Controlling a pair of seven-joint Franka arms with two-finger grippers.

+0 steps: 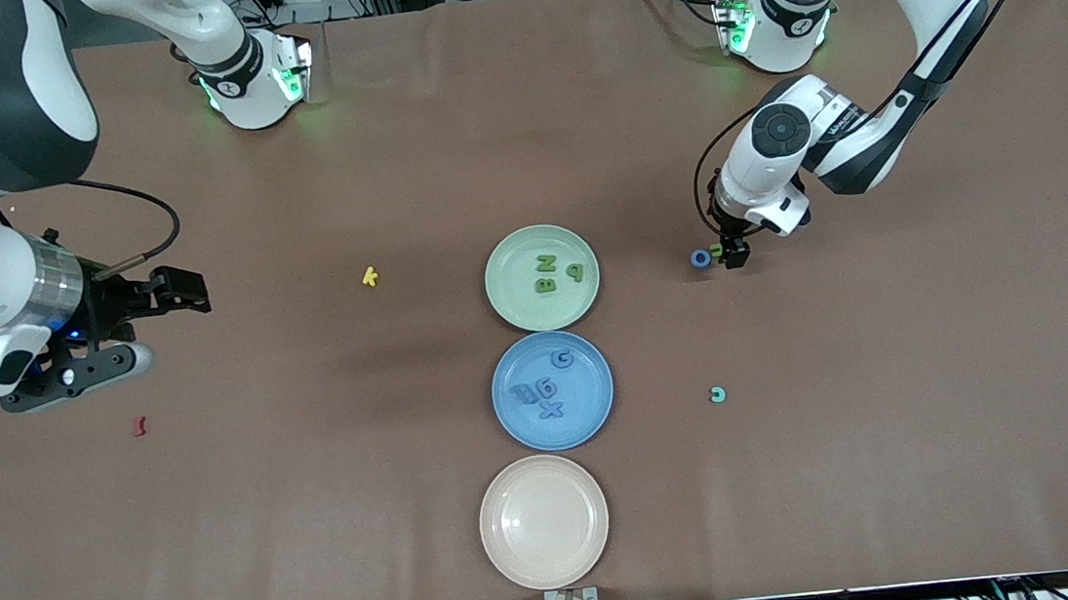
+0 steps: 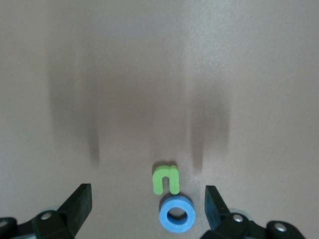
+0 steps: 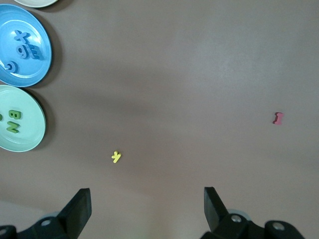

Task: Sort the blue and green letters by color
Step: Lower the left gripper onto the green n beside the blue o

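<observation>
In the front view the left gripper (image 1: 735,256) hides most of the green letter (image 2: 165,179), beside the blue ring (image 1: 701,258) toward the left arm's end from the green plate (image 1: 538,241). Its jaws stand wide apart, straddling both, touching neither. The right gripper (image 1: 190,292), also wide open and empty, waits toward the right arm's end, over bare table.

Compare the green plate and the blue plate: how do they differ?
Colour: the green plate is pale green, the blue plate medium blue.
Contents: the green plate holds three olive green letters, the blue plate several blue letters.
Position: the blue plate lies nearer the front camera than the green plate.
Shared: both are round, similar in size, and sit mid-table in one line.
</observation>
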